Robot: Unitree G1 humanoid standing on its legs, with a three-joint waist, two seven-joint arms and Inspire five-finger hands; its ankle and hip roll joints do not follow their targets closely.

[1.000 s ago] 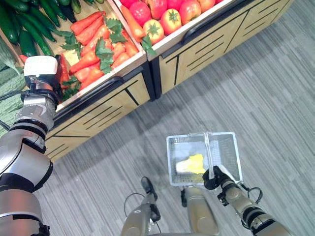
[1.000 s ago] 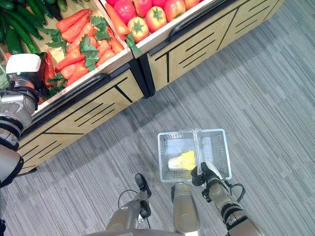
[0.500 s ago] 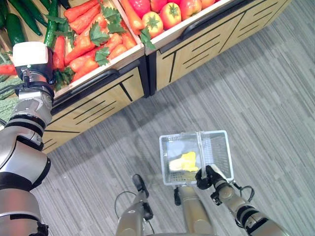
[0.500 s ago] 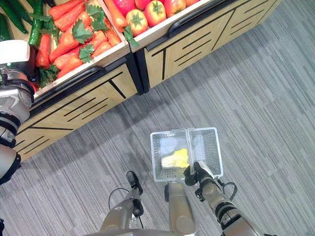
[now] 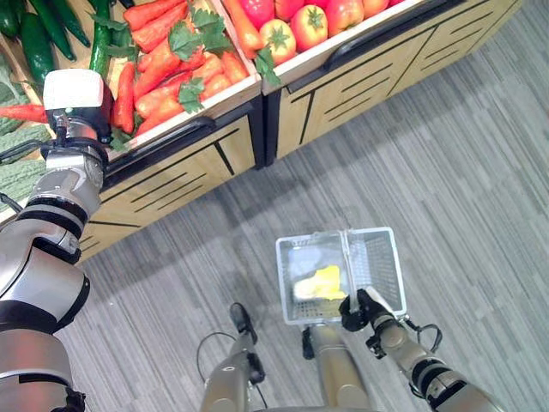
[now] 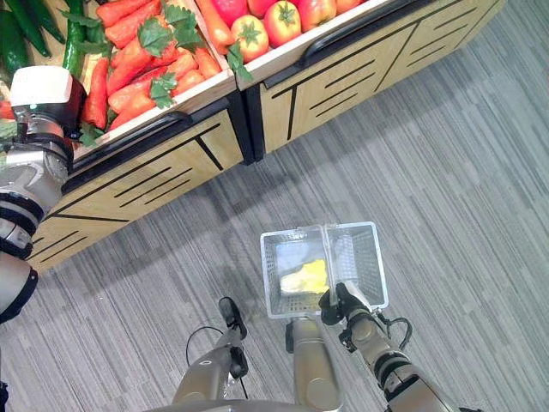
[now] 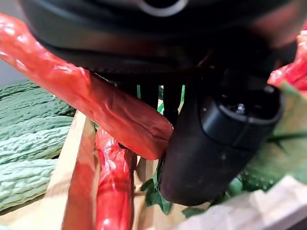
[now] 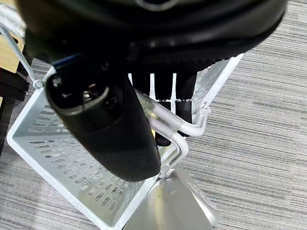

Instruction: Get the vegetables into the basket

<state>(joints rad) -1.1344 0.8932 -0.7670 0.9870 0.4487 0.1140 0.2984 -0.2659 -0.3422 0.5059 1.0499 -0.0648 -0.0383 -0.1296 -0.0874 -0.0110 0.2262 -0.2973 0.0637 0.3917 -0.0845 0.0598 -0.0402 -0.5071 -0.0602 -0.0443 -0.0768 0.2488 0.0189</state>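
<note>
At the carrot bin on the wooden stand, my left hand is shut on an orange-red carrot. The carrot lies crosswise between thumb and fingers, and its tip pokes out beside my wrist. Low over the floor hangs a white plastic basket. My right hand is shut on the basket's handle. A pale yellow leafy vegetable lies inside the basket.
The stand also holds tomatoes to the right of the carrots, cucumbers behind them and bitter gourds to the left. Its dark-edged wooden front faces grey striped floor.
The camera has shifted a little. A carrot tip still sticks out beside my left wrist. The right hand keeps the basket in place.
</note>
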